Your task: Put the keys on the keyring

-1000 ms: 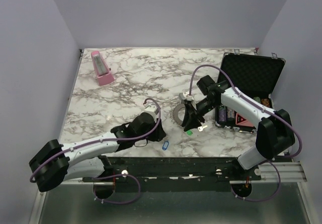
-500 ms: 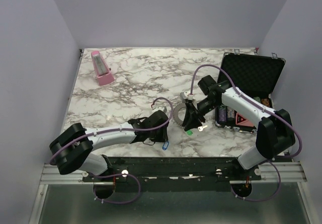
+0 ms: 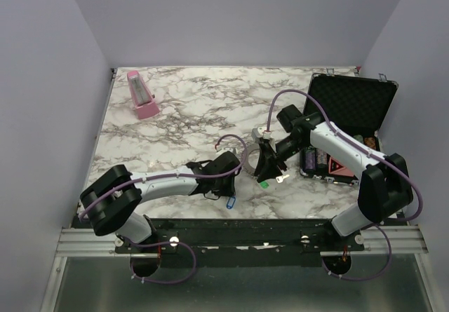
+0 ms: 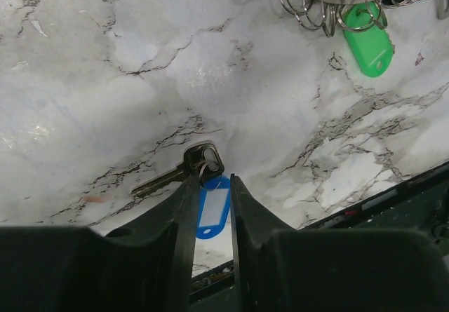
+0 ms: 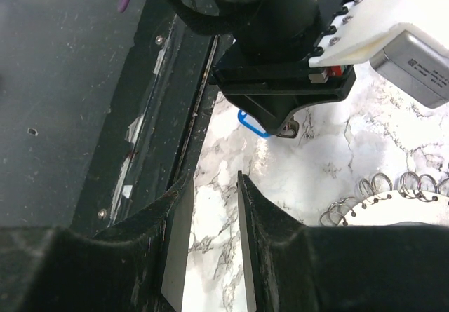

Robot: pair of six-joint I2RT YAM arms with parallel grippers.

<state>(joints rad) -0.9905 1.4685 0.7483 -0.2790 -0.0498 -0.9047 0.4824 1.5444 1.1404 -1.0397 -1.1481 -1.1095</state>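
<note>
The keyring [image 3: 248,159] lies mid-table, a grey toothed disc hung with small wire rings [image 4: 309,7]. A green-tagged key [image 4: 368,45] hangs from one of them. My right gripper [image 3: 265,169] stands over the ring's right side. Its jaws [image 5: 214,177] are open over bare marble, with the ring [image 5: 393,210] just beside the right finger. My left gripper [image 4: 212,180] is low near the front edge. Its fingers are closed narrowly on the tag of the blue key [image 4: 212,210], whose dark metal blade [image 4: 175,174] pokes out to the left.
A loose silver key [image 3: 282,179] lies right of the green tag [image 3: 264,184]. An open black case [image 3: 347,116] holding small items stands at the right. A pink wedge-shaped object [image 3: 142,95] sits at the back left. The black front rail [image 3: 280,226] runs close in front of the left gripper.
My left arm has come down to the blue key. Its jaws have narrowed around the tag. The right arm has not moved.
</note>
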